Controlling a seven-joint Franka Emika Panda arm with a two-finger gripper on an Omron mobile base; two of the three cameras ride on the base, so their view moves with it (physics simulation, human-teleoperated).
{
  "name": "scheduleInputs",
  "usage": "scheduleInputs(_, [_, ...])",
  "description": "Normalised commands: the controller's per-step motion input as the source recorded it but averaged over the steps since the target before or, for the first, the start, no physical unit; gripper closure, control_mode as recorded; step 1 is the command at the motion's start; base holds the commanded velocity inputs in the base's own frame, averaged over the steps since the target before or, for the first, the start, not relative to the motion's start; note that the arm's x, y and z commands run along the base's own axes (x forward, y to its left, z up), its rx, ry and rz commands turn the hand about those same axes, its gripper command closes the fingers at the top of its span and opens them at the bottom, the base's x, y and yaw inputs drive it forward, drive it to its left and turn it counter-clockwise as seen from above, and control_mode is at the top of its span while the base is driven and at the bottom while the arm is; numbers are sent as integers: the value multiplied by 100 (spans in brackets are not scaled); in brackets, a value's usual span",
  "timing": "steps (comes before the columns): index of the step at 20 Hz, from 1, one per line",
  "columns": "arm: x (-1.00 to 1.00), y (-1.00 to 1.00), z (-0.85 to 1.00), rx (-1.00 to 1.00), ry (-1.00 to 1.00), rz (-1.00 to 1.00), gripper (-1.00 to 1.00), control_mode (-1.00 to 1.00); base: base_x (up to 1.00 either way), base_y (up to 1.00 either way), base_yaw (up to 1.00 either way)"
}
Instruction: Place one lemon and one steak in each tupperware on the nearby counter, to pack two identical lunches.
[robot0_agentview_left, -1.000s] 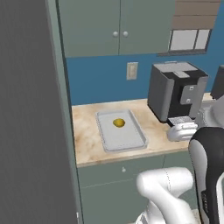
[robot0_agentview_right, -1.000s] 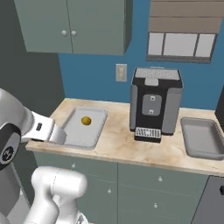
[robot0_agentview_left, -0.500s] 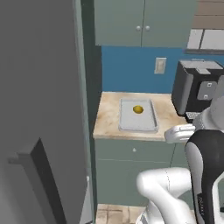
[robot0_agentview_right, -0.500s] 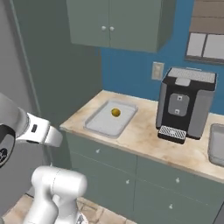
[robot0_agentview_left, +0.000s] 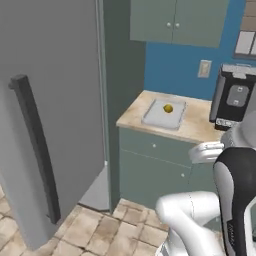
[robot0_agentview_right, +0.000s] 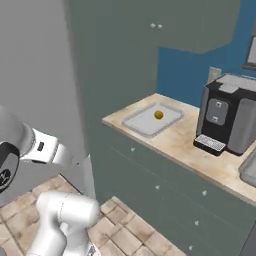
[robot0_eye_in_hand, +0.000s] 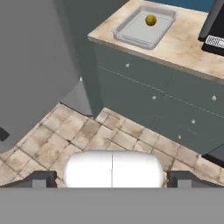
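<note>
Long beige marbled stone counter (robot0_agentview_left: 197, 131) (robot0_agentview_right: 186, 145) (robot0_eye_in_hand: 183, 46) over grey-green cabinet fronts with small knobs. Near its left end, beside the tall grey fridge side, a shallow rectangular grey tupperware tray (robot0_agentview_left: 159, 116) (robot0_agentview_right: 145, 122) (robot0_eye_in_hand: 139, 30) sits flat, with one small yellow lemon (robot0_agentview_left: 168, 108) (robot0_agentview_right: 158, 115) (robot0_eye_in_hand: 151, 20) toward its back. To the right, well apart, a boxy black and grey coffee machine (robot0_agentview_left: 232, 97) (robot0_agentview_right: 226, 120) (robot0_eye_in_hand: 215, 26). At the right edge of the right base view, a second grey tray's (robot0_agentview_right: 249, 171) corner shows.

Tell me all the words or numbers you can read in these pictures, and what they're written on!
None: no words or numbers can be read anywhere.
The coffee machine has a grey front panel with no readable marks.
The wall outlet is plain.
The tupperware and the lemon in it carry no label.
</note>
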Motion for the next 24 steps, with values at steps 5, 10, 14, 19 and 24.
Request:
scheduleInputs(5, [0,0,0,0,0,0,-100,100,-96,-4,57])
scheduleInputs(10, [0,0,0,0,0,0,-100,100,-73,17,66])
scheduleInputs(14, [0,0,0,0,0,0,-100,100,-43,36,74])
scheduleInputs(19, [0,0,0,0,0,0,-100,100,-18,36,77])
scheduleInputs(24, [0,0,0,0,0,0,-100,100,14,26,60])
